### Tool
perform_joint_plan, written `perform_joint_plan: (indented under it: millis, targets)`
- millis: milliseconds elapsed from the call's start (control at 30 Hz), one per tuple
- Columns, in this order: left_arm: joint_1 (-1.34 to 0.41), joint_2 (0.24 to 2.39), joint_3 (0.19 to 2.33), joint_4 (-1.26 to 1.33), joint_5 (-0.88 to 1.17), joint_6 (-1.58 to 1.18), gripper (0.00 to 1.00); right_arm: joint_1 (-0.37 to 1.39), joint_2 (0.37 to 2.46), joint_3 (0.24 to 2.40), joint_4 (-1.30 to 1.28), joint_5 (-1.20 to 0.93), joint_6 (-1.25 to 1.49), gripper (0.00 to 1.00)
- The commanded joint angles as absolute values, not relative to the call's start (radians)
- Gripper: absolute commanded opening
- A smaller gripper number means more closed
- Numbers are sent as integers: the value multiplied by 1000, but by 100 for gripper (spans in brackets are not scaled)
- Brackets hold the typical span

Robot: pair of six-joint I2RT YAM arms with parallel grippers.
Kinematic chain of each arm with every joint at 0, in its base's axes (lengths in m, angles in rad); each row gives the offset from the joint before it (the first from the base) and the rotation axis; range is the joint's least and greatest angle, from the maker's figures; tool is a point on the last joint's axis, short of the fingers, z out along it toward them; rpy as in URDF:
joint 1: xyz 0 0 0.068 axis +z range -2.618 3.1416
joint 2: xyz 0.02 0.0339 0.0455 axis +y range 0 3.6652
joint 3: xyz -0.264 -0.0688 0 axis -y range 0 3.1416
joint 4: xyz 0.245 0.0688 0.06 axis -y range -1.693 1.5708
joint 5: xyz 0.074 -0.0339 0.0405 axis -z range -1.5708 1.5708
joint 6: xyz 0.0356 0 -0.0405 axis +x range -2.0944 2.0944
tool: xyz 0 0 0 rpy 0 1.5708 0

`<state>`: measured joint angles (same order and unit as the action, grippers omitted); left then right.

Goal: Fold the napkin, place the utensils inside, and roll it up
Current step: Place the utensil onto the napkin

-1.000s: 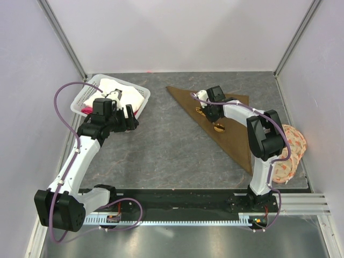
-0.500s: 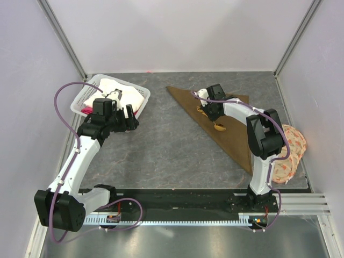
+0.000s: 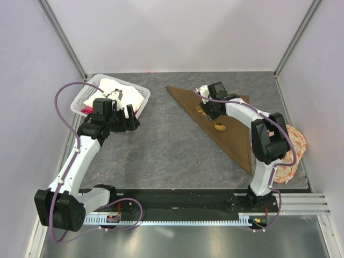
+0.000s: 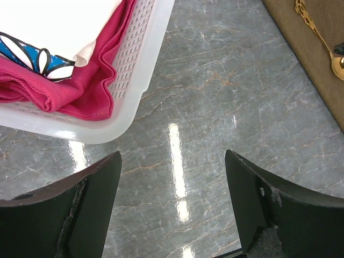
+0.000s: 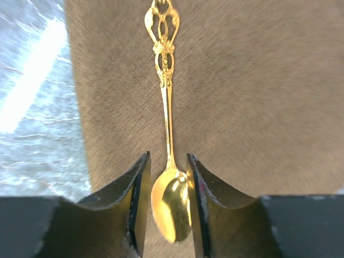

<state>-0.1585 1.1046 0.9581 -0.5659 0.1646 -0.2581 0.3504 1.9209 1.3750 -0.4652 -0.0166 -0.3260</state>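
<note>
The olive-brown napkin [image 3: 236, 137] lies folded into a triangle on the right half of the table. The gold spoon [image 3: 219, 127] lies on it, bowl toward the near side. My right gripper [image 3: 210, 112] is directly over the spoon. In the right wrist view the napkin [image 5: 242, 80] fills most of the frame, and the fingers [image 5: 141, 177] of the gripper [image 5: 167, 157] stand slightly apart on either side of the spoon's [image 5: 169, 123] bowl. My left gripper [image 3: 130, 115] is open and empty above bare table [image 4: 172, 156]. Its view shows the spoon [image 4: 322, 43] and napkin [image 4: 333, 21] at top right.
A white plastic basket [image 3: 88, 97] with white and pink cloths stands at the back left, next to my left gripper; its rim [image 4: 134, 80] shows in the left wrist view. A peach floral fabric piece [image 3: 290, 156] lies at the right edge. Enclosure walls surround the table.
My right gripper has risen slightly over the spoon and its elbow has swung right. The spoon stays on the napkin. The left arm has not moved.
</note>
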Motion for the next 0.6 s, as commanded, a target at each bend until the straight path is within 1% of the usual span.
perform_joint_plan:
  millis: [0, 33, 233, 467, 567]
  targets:
    - [-156, 1115, 948, -528, 190, -221, 85, 432, 1810, 1342, -411, 78, -236, 42]
    - [-156, 1118, 950, -529, 192, -221, 85, 449, 1810, 1329, -404, 137, -221, 44]
    - [-156, 1123, 948, -528, 193, -222, 85, 555, 1851, 1310, -388, 241, -161, 43]
    - [-156, 1126, 948, -529, 198, -222, 85, 578, 1910, 1318, -362, 245, -158, 42]
    - [-156, 1127, 948, -528, 198, -222, 85, 580, 1930, 1321, -356, 247, -170, 39]
